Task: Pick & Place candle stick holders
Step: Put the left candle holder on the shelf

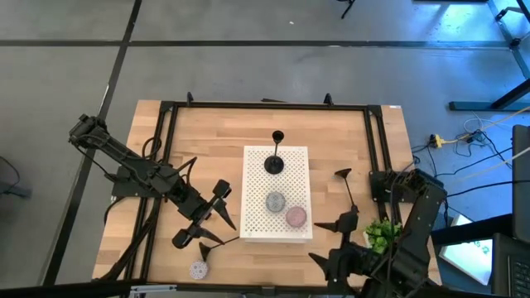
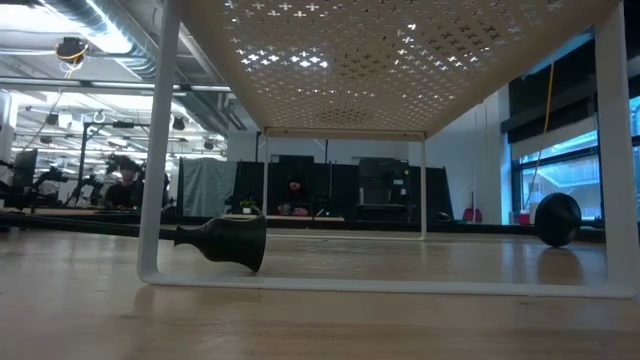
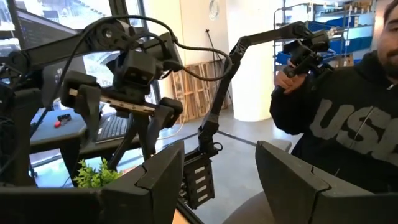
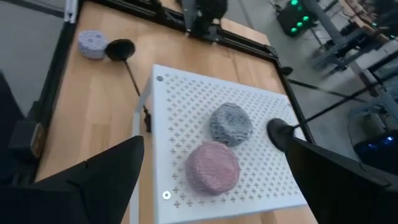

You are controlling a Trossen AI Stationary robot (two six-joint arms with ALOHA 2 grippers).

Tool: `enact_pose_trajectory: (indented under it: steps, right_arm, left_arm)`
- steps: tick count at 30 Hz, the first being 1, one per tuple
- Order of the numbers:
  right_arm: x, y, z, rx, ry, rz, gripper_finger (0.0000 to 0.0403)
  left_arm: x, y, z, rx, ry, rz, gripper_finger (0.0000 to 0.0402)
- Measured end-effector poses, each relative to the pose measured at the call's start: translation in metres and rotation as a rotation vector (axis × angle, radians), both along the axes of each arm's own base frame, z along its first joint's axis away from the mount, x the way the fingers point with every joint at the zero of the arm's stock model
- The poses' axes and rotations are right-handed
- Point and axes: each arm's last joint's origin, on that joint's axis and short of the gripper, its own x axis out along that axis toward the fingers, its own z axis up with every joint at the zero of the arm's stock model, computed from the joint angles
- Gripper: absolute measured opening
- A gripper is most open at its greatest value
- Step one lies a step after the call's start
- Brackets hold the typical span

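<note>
My left tool (image 1: 217, 217) hangs released beside the white rack (image 1: 252, 223); a candle stick holder (image 1: 217, 241) lies there, top-heavy, rigid—grip its stem.

pale wood table (image 1: 207, 141), matt white perforated metal rack (image 1: 294, 161), matt black candle stick holders (image 1: 274, 162)

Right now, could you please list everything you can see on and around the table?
holders: 3, black; one upright on the platform, one lying left of it, one lying right
platform: 1, white, table centre
discs: 3; grey and pink on platform, pale patterned front left
plant: 1, green, right edge
table: 1, wood
person: 1, dark hoodie, beyond table
left fingers: open, left of platform
right fingers: open, front right
</note>
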Motion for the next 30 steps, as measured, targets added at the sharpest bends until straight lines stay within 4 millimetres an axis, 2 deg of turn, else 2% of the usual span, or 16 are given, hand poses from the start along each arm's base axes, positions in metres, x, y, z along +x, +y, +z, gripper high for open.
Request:
enact_pose_trajectory:
  steps: [5,11,17,21,23,25,30]
  right_arm:
    - [0.006,0.012,-0.001,0.043,0.076,0.143,0.0392]
    - [0.017,0.035,0.007,0.157,0.162,0.531,0.0392]
    - [0.026,0.035,0.009,0.19,0.203,0.701,0.0392]
    - [0.033,0.043,0.007,0.242,0.183,0.943,0.0392]
    - [0.034,0.04,0.008,0.267,0.182,1.032,0.0392]
    - [0.033,0.033,0.008,0.273,0.177,1.021,0.0392]
    - [0.034,0.01,-0.012,0.25,0.137,0.8,0.0393]
  left_arm:
    - [0.0,0.0,0.0,0.0,0.001,0.0,0.0196]
    - [0.0,0.0,0.0,0.0,0.0,0.0,0.0196]
    - [0.0,0.0,0.0,-0.001,0.001,0.0,0.0196]
    - [0.0,0.0,0.0,0.001,0.004,-0.001,0.0196]
    - [0.0,0.0,-0.001,0.002,0.008,-0.001,0.0196]
    - [0.0,0.0,-0.001,0.0,0.013,-0.001,0.0196]
    - [0.0,0.0,-0.001,-0.002,0.014,-0.002,0.0196]
